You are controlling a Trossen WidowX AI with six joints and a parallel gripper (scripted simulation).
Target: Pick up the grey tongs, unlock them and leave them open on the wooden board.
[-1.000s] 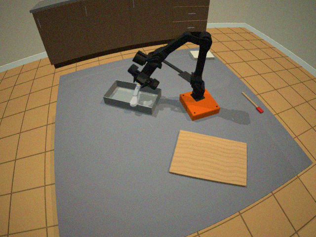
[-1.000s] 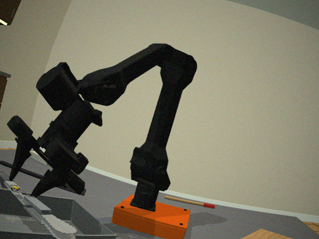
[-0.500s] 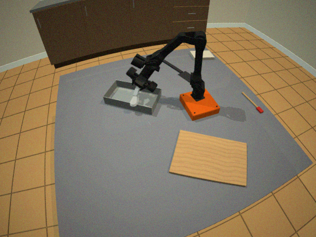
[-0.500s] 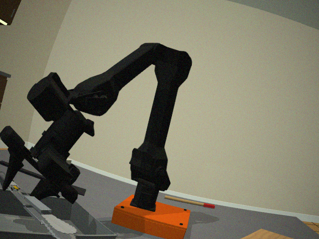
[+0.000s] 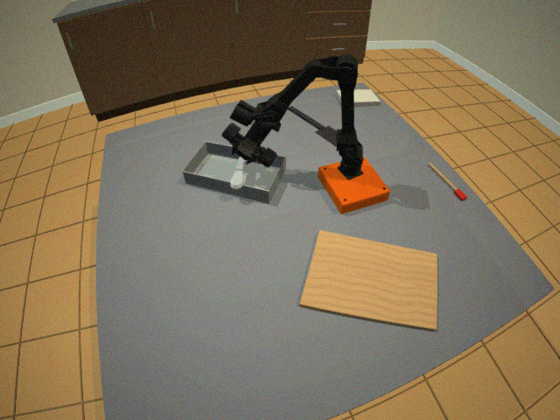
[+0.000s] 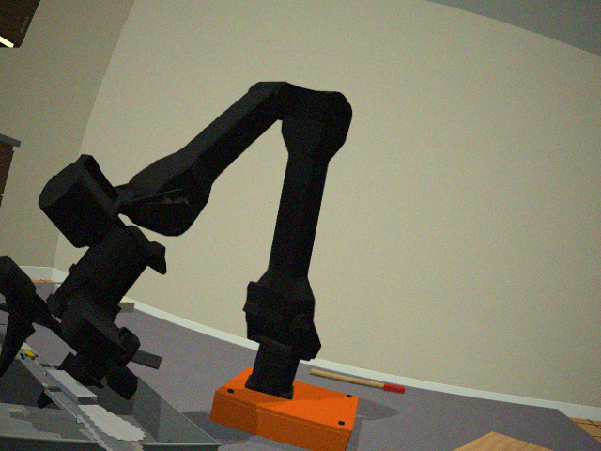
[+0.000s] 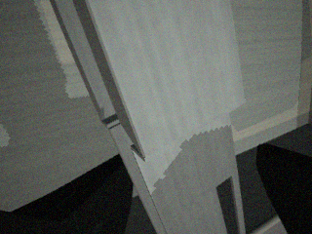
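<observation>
The grey tongs (image 5: 236, 177) (image 6: 72, 386) (image 7: 171, 73) lie across the roasting tin (image 5: 207, 182) (image 6: 158, 418) with their arms close together. A small yellow piece (image 6: 30, 353) shows on them near one end. My gripper (image 5: 243, 159) (image 6: 22, 386) (image 7: 195, 158) is open and low over the tin, one finger on each side of the tongs. In the wrist view the left finger is close to the tongs' edge and a gap shows at the right finger. Contact cannot be told. The wooden board (image 5: 370, 280) (image 6: 500, 443) lies flat, with nothing on it.
The orange base (image 5: 357, 187) (image 6: 286, 417) stands between tin and board. A dark flat bar (image 5: 311, 119) (image 6: 146, 359) lies behind the gripper. A pale slab (image 5: 359, 97) lies at the back. A red-tipped stick (image 5: 445, 179) (image 6: 356, 380) lies beyond the base.
</observation>
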